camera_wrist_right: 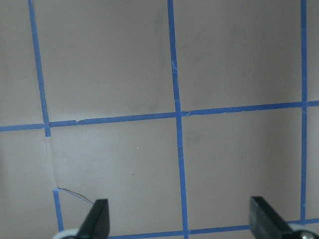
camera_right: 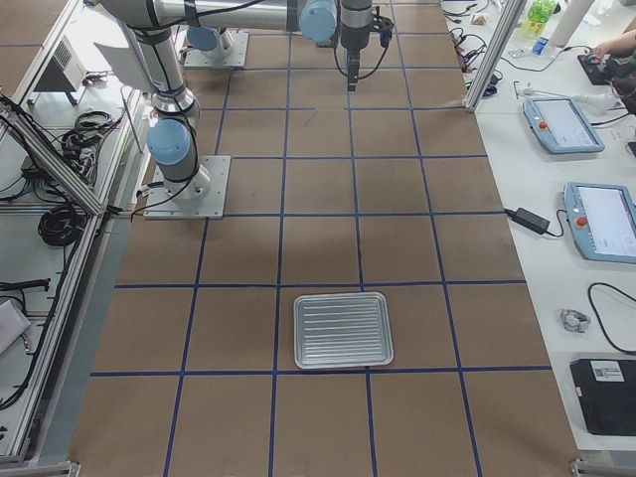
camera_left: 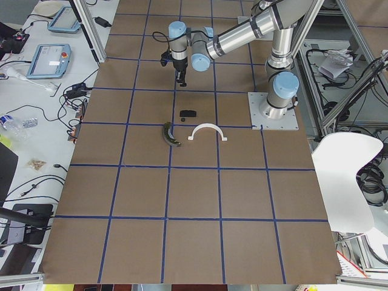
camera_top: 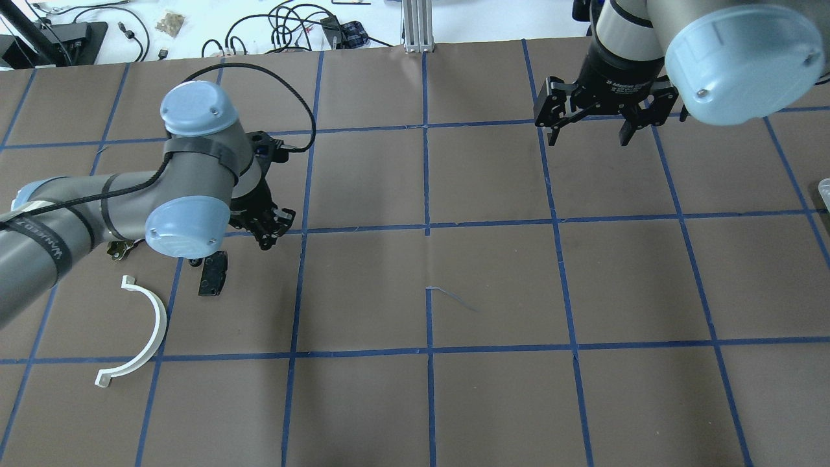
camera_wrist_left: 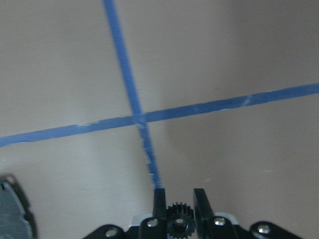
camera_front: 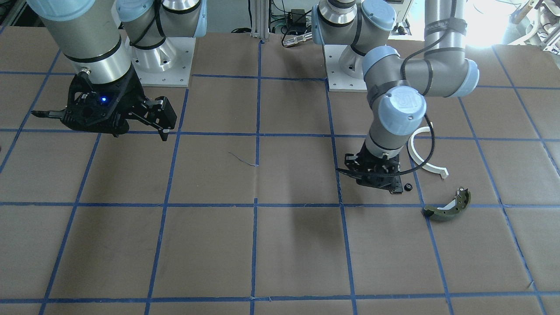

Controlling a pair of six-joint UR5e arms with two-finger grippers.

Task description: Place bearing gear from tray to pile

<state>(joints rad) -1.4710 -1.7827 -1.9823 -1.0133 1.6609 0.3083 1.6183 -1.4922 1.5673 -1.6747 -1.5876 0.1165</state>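
In the left wrist view a small black toothed bearing gear (camera_wrist_left: 179, 222) sits clamped between the fingers of my left gripper (camera_wrist_left: 179, 199), just above the paper. That gripper (camera_top: 268, 235) hangs low beside the pile. The pile holds a white half-ring (camera_top: 146, 331), a black rectangular pad (camera_top: 213, 274) and an olive brake shoe (camera_front: 448, 205). The tray (camera_right: 343, 330), a ribbed metal one, lies far off in the exterior right view and looks empty. My right gripper (camera_top: 590, 133) is open and holds nothing, high over the far side of the table.
A small black round part (camera_front: 408, 187) lies on the paper between the pad and the brake shoe. Brown paper with a blue tape grid (camera_top: 426, 227) covers the table. The arm bases (camera_front: 162, 61) stand at the robot's edge.
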